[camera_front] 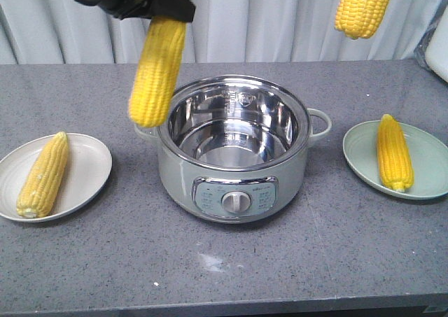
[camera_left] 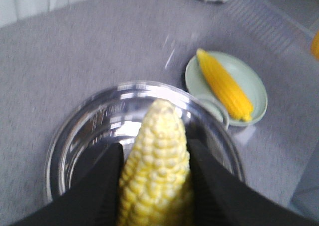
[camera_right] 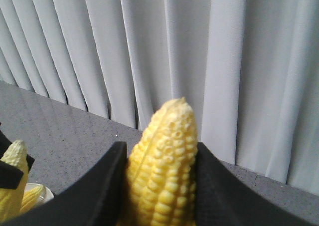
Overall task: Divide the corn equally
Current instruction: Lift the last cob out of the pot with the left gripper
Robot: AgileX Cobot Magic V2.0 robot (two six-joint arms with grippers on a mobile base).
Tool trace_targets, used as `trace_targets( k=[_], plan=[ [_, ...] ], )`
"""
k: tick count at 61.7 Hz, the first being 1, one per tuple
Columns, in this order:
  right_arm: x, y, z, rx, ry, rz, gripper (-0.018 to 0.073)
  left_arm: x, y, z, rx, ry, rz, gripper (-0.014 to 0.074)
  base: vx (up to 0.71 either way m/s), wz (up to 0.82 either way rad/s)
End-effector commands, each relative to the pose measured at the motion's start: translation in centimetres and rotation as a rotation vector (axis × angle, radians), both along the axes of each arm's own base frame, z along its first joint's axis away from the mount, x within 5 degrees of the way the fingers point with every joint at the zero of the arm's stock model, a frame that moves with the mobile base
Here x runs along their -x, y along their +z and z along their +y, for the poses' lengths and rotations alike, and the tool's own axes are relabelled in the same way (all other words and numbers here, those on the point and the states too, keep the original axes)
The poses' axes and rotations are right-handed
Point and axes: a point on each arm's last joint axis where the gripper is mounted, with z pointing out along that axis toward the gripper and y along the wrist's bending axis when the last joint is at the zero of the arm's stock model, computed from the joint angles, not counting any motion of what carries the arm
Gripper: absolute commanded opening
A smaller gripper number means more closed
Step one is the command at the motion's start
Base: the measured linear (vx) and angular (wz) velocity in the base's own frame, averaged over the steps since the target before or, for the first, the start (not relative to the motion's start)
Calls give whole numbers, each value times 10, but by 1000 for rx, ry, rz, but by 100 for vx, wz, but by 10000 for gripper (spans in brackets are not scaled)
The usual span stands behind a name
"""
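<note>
The left gripper (camera_left: 154,158) is clamped on a cob of corn (camera_front: 157,72) that hangs below its jaws, long axis near upright, over the near-left rim of the empty pot (camera_front: 234,184). The white plate (camera_front: 91,163), with one cob (camera_front: 43,175) on it, lies lower and further out to the left. The right gripper (camera_right: 159,161) grips a second cob (camera_front: 364,5) high up, and the green plate (camera_front: 434,156) with its cob (camera_front: 394,152) sits well below those jaws, so each arm looks nearest its own side's plate.
</note>
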Motion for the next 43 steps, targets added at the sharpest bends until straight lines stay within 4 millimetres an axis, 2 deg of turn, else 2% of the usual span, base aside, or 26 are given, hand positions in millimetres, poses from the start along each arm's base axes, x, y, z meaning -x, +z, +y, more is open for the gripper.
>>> trace_targets(
  k=[1, 43],
  plan=[
    [16, 24, 0, -41, -20, -93, 7, 27, 32, 6, 38, -8, -41, -8, 0, 0],
    [16, 23, 0, -41, -17, -91, 7, 28, 32, 6, 36, -14, -34, -7, 0, 0]
  ],
)
